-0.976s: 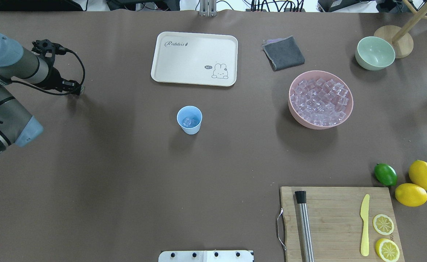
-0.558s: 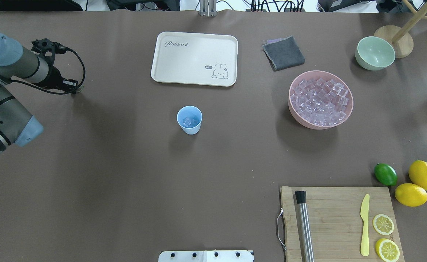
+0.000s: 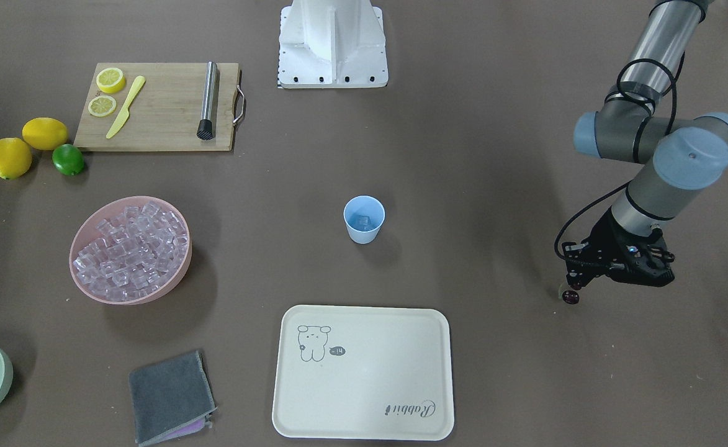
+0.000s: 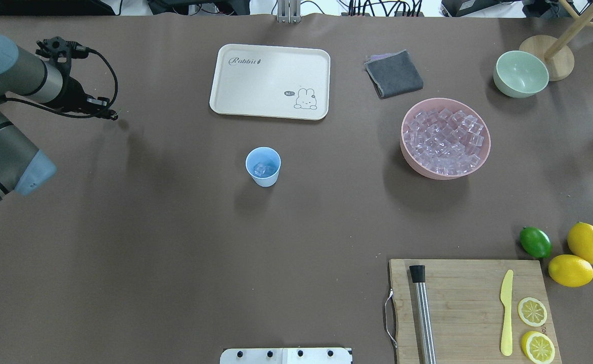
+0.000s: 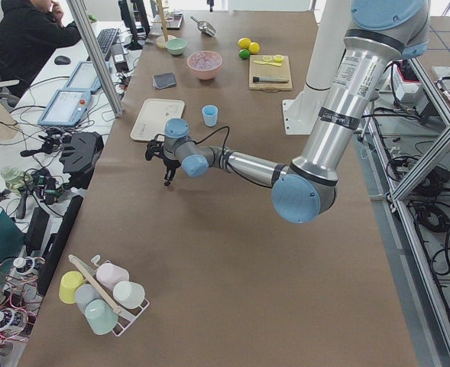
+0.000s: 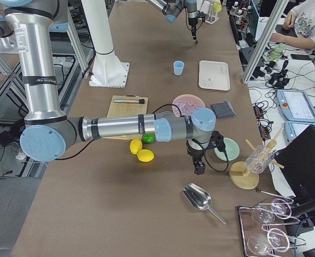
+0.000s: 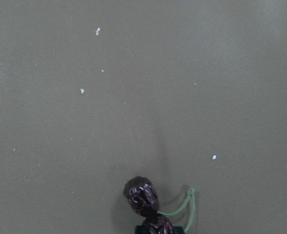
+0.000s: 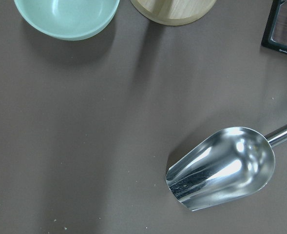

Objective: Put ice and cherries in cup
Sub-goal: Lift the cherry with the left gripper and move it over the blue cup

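The light blue cup stands upright mid-table with a few ice cubes inside. More ice fills the pink bowl to its right. Far left of the cup, my left gripper is shut on the cherries, which hang just above the table with their green stems free. My right gripper shows only in the exterior right view, low over the table beside the pale green bowl; I cannot tell whether it is open or shut.
A cream tray and a grey cloth lie beyond the cup. A metal scoop lies under the right wrist. A cutting board carries a muddler, knife and lemon slices, with a lime and two lemons beside it.
My left arm has lifted and shifted slightly away from the robot. The dark cherries now show at the gripper's tip. Cup and bowl have not moved.
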`<state>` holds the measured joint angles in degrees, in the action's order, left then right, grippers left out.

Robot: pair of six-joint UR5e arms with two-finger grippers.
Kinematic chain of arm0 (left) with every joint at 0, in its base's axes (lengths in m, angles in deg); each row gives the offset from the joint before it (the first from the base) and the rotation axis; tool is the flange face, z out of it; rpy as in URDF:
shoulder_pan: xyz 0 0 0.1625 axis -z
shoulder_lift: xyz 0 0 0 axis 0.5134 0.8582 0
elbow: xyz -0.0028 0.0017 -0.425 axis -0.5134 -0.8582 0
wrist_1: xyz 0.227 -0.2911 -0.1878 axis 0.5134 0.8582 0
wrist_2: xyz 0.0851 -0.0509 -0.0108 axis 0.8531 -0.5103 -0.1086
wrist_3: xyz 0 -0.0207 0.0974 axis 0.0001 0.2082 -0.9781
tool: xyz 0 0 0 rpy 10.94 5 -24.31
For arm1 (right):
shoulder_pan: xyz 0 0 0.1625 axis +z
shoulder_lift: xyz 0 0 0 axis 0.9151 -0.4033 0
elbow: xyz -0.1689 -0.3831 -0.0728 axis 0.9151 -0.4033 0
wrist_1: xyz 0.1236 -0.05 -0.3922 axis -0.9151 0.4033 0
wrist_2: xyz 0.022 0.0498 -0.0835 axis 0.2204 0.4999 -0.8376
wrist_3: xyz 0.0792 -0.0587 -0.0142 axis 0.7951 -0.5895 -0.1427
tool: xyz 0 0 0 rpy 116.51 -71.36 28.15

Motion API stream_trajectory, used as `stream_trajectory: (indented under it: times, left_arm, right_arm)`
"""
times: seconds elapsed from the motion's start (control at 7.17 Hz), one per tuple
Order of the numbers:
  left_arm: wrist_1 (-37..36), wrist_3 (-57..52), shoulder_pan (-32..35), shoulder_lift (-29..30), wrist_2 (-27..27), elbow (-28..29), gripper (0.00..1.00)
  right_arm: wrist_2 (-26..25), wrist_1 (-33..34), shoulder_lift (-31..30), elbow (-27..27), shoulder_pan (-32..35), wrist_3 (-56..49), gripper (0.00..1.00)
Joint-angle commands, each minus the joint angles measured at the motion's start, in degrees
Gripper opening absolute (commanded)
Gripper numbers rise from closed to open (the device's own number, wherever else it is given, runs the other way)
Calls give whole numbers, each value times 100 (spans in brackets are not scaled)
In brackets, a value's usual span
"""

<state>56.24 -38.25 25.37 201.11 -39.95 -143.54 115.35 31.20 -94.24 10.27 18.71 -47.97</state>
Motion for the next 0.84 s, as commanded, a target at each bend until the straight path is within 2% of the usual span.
stream_trajectory:
  times: [0.0, 0.28, 0.42, 0.56, 0.7]
  left_arm:
    - [-405, 261, 34, 241, -251, -782, 0]
    - [-433, 1698, -674, 759, -182, -1240, 0]
    - [-424, 2140, -1035, 936, 158, -1373, 0]
    - [-424, 2371, -1743, 1016, 875, -1609, 0]
    - [-424, 2547, -2098, 1156, 1230, -1629, 0]
  right_arm:
    - [3, 0, -9, 5, 7, 10, 99]
    - [21, 0, -27, 31, 7, 54, 99]
    - [55, 9, 17, 40, 7, 72, 99]
    - [47, 9, 8, -3, 24, 63, 99]
    - [47, 9, 17, -3, 129, 55, 99]
